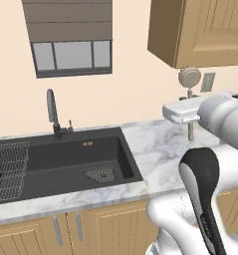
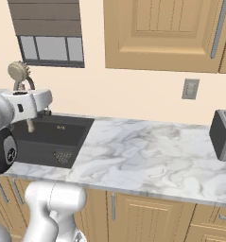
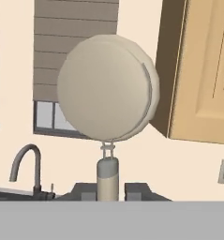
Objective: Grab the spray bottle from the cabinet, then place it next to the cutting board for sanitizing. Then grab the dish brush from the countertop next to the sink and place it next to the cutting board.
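The dish brush (image 3: 107, 93) is pinched by its handle between the fingers (image 3: 134, 191), held upright above the marble worktop (image 1: 160, 149) beside the sink (image 1: 65, 159).

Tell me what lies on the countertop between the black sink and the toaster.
Nothing: in the right base view the white marble countertop is bare from the matte-black sink to the grey toaster.

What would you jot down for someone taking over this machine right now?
Pincer: shut on the brush handle, held upright, head up, above the countertop right of the sink.
Cabinet: doors closed overhead.
Done: brush picked up.
Left: carry it to the cutting board and set it down beside it. The board and spray bottle are out of sight here, so check the bottle step.
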### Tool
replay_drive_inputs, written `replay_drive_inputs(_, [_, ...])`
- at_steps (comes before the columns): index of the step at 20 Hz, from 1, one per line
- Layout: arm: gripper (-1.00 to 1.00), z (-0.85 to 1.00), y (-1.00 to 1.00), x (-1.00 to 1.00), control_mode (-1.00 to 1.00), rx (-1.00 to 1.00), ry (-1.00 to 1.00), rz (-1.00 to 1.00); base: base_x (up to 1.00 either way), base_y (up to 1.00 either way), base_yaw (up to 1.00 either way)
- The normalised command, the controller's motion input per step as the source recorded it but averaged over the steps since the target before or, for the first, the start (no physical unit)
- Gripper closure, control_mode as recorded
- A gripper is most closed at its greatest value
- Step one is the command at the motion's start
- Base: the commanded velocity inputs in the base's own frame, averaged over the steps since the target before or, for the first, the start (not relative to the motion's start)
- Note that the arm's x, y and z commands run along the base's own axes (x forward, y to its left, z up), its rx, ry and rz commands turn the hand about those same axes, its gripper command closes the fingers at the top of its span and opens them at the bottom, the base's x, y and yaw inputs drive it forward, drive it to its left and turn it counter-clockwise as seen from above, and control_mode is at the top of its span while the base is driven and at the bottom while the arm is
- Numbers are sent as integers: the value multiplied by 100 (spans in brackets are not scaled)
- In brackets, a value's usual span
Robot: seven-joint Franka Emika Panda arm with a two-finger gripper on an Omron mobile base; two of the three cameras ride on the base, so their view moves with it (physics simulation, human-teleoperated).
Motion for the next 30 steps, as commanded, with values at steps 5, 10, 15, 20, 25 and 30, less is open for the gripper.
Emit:
replay_drive_inputs(5, [100,17,-16,-95,-100,0,-24,0,0,0,0])
replay_drive_inputs(10, [100,0,0,0,100,0,0,0,-96,-34,1])
replay_drive_inputs(15, [100,0,0,0,100,0,0,0,-100,-96,29])
replay_drive_inputs(20, [100,0,0,0,100,0,0,0,-90,-91,58])
replay_drive_inputs(25, [100,0,0,0,100,0,0,0,-39,-42,89])
replay_drive_inputs(30, [100,0,0,0,100,0,0,0,-1,-5,98])
